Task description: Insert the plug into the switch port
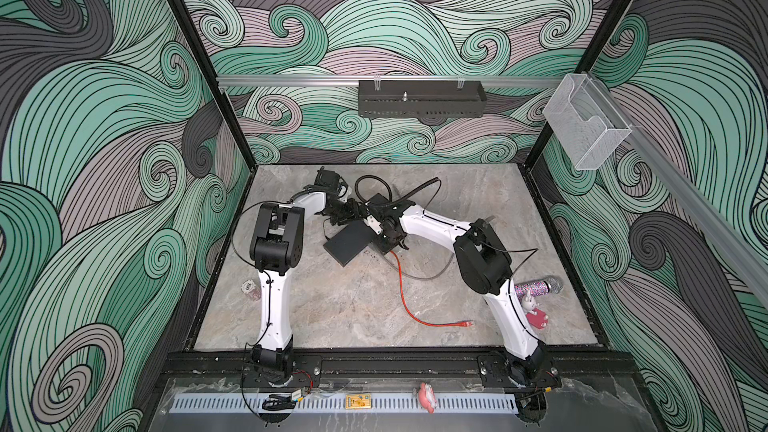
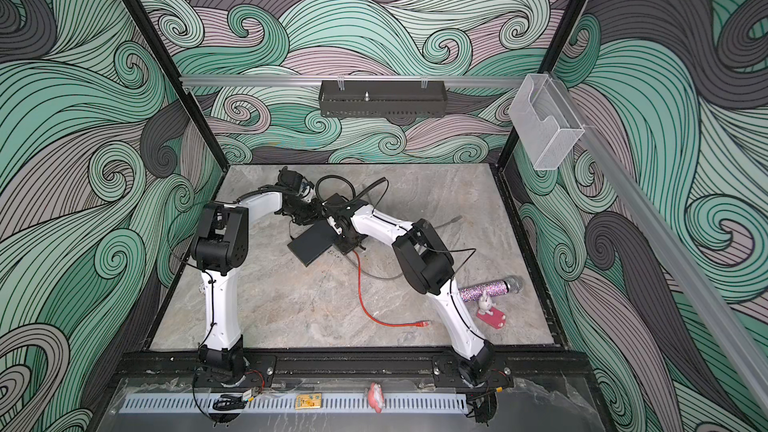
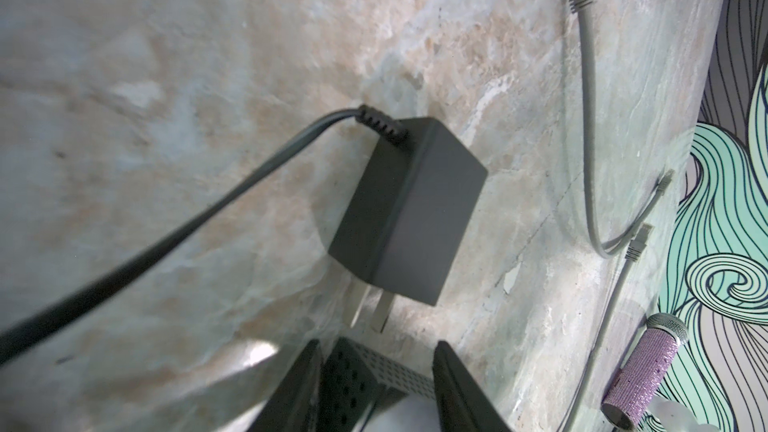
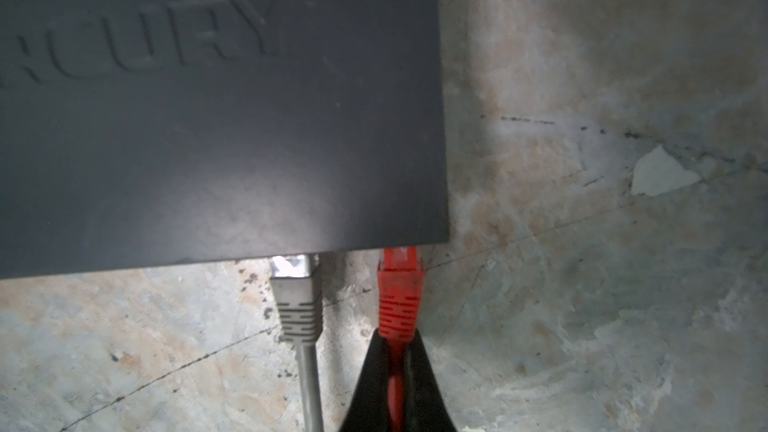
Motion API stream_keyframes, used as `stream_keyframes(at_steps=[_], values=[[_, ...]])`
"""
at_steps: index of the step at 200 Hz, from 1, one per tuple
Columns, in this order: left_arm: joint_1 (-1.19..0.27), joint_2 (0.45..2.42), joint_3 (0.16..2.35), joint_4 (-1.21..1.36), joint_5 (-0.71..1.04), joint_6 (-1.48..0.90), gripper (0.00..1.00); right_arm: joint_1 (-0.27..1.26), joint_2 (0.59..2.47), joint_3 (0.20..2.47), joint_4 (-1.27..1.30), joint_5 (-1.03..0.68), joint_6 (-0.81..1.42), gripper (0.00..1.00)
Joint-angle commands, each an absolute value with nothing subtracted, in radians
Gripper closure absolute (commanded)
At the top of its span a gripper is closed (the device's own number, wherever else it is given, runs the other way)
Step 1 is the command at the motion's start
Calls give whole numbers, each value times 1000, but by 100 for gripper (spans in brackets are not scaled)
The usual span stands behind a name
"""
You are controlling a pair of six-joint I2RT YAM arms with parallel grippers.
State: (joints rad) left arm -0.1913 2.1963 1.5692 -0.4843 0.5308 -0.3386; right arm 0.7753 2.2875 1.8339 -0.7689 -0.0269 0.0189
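Nearly home: red plug (image 4: 398, 284) at right edge of the switch (image 4: 208, 118).
Right gripper (image 4: 395, 340), clamped on the plug's tail, sits right of the switch; long axis points left.

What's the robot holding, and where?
The right gripper pinches the red cable just behind its plug. Whether the left gripper holds anything is unclear.

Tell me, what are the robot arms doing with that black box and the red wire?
The right gripper is pinching the red cable just behind its red plug, whose tip meets the edge of the black switch, beside a grey plug already there. Whether the red one is fully in is hidden. The left gripper is at the switch's far side, facing a black adapter.
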Motion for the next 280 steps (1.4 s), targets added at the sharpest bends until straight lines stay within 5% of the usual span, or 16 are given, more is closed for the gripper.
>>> stream_keyframes(at_steps=[1,138,197,280], values=[[-272,2224,1498,-652,652,-354,56,799,2228,1872,-446,-67,11,94],[-285,2226,1594,-857,661,-184,49,775,2132,1669,-374,-47,15,94],[-279,2207,1642,-988,471,-89,44,768,2136,1640,-366,-50,26,94],[-249,2136,1586,-1022,452,-57,41,762,2119,1614,-365,-58,25,94]])
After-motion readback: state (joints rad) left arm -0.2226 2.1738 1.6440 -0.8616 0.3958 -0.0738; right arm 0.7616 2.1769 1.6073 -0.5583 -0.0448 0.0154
